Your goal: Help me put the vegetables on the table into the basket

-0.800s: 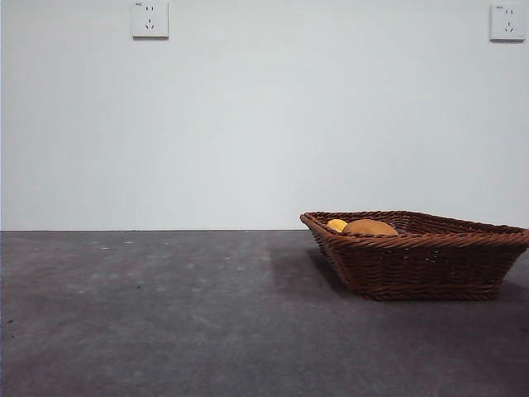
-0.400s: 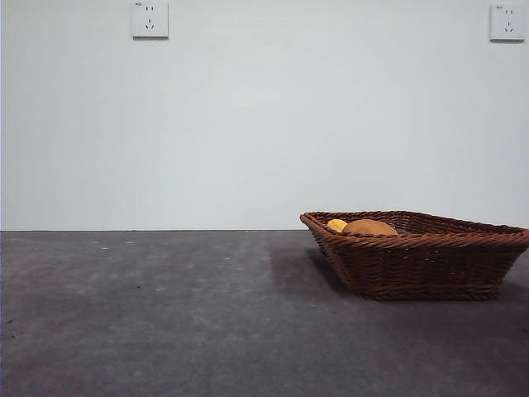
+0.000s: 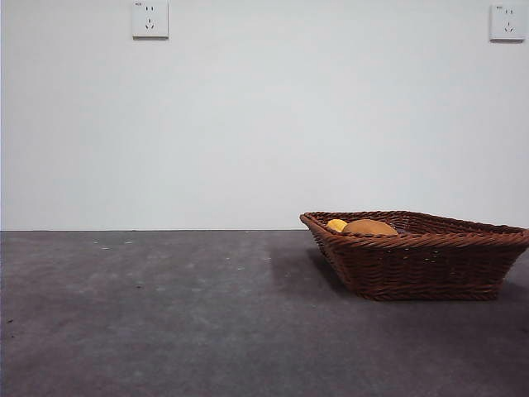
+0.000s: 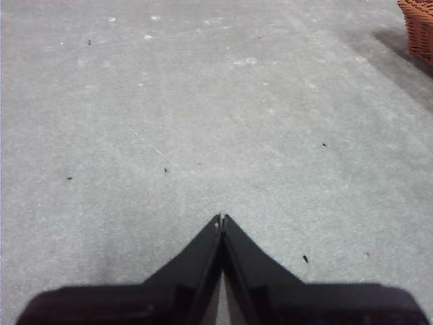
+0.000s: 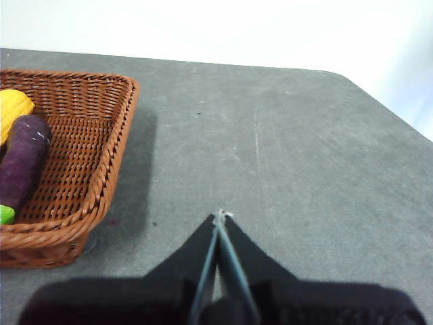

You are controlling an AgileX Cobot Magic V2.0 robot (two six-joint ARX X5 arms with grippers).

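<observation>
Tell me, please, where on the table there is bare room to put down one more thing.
The table is bare from the basket across to the far side edge, and in front of it. Crowded only inside the basket: potato, corn, eggplant. Both hands, left hand and right hand, wait over bare surface.

This looks like a plain lab or robot test room rather than a home. A broad dark grey counter (image 3: 165, 314) with faint mottled marks and small specks runs straight up to a bare white wall (image 3: 264, 124), which carries nothing but two white power sockets, one (image 3: 150, 18) high toward the left and one (image 3: 507, 21) high at the right. There is no furniture or decoration. The only props are staged ones: a brown woven basket (image 3: 430, 265) on the counter holding toy-like vegetables, among them a purple eggplant (image 5: 24, 159) with a glossy plastic look.
</observation>
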